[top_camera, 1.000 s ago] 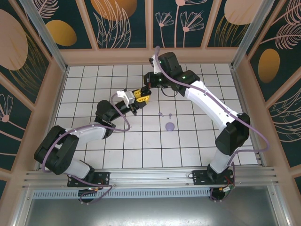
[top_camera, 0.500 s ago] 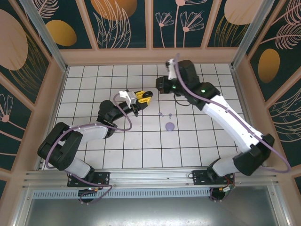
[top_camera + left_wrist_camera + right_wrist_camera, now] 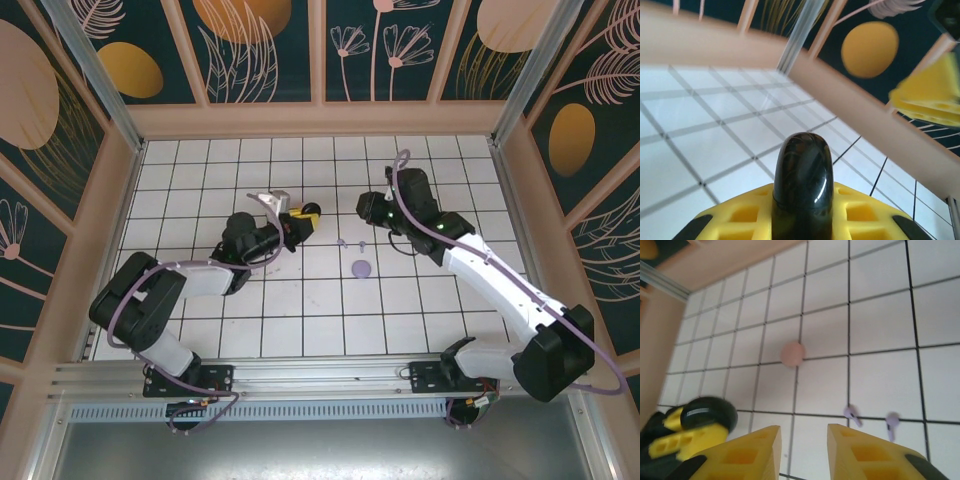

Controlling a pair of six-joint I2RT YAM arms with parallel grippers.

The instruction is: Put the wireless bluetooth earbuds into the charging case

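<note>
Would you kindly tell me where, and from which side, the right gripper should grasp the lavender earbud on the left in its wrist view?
Probably by the rounded head of the lavender earbud, with the open right gripper coming straight down from above. The earbud lies flat on the table and its stem is thin, so the head gives the fingers the most to pinch.

white grid table (image 3: 385,312), floral teal walls (image 3: 280,62)
</note>
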